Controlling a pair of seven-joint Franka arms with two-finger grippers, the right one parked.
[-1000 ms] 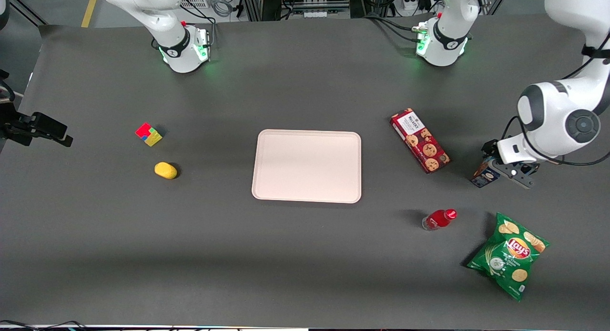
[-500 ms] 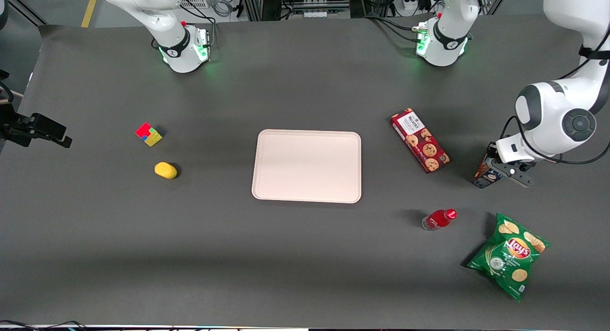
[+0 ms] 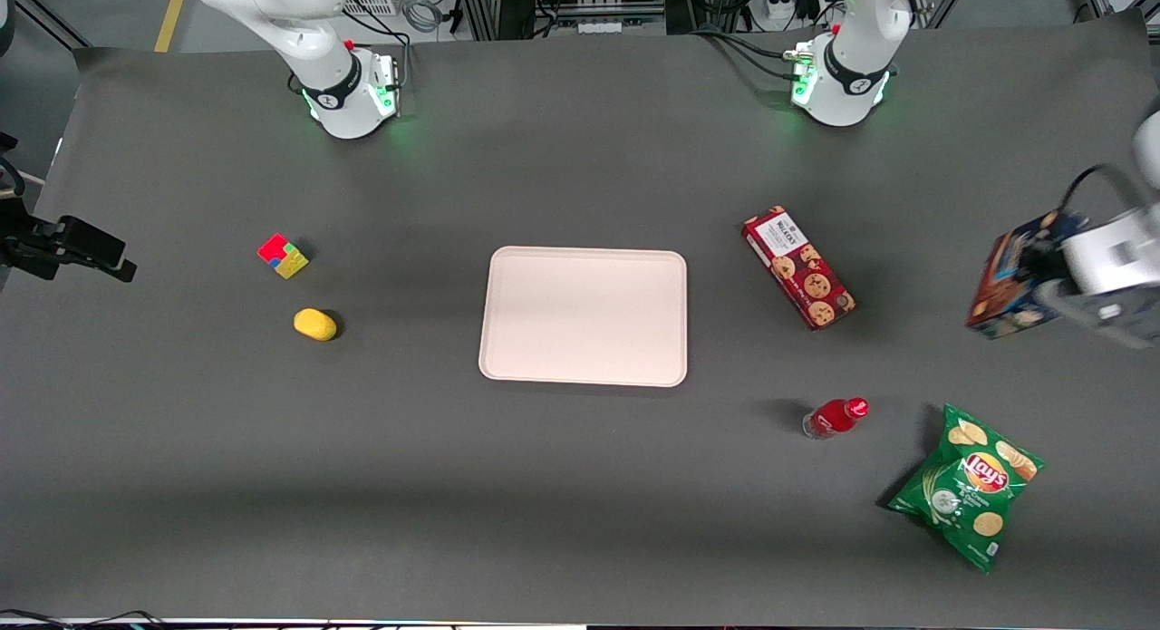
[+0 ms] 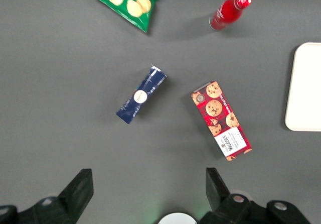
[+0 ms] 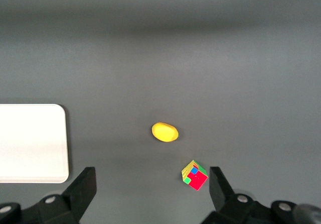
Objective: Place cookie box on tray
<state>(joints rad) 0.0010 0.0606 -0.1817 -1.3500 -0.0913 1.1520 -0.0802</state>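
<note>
In the front view the navy cookie box (image 3: 1010, 281) hangs tilted well above the table at the working arm's end. It sits against my blurred white gripper (image 3: 1056, 281), which is shut on it. The left wrist view differs: my gripper (image 4: 149, 189) has its fingers (image 4: 80, 191) wide apart with nothing between them, and the cookie box (image 4: 142, 94) lies flat on the table. The pinkish-cream tray (image 3: 584, 315) sits at the table's middle with nothing on it. It also shows in the left wrist view (image 4: 307, 88).
A red cookie box (image 3: 799, 267) lies between the tray and my gripper. A red bottle (image 3: 834, 417) and a green chip bag (image 3: 968, 485) lie nearer the front camera. A colour cube (image 3: 283, 255) and a yellow lemon (image 3: 314, 324) lie toward the parked arm's end.
In the front view my gripper and the cookie box have risen fast from the table and swung toward the working arm's edge. Most of the arm has left the picture.
</note>
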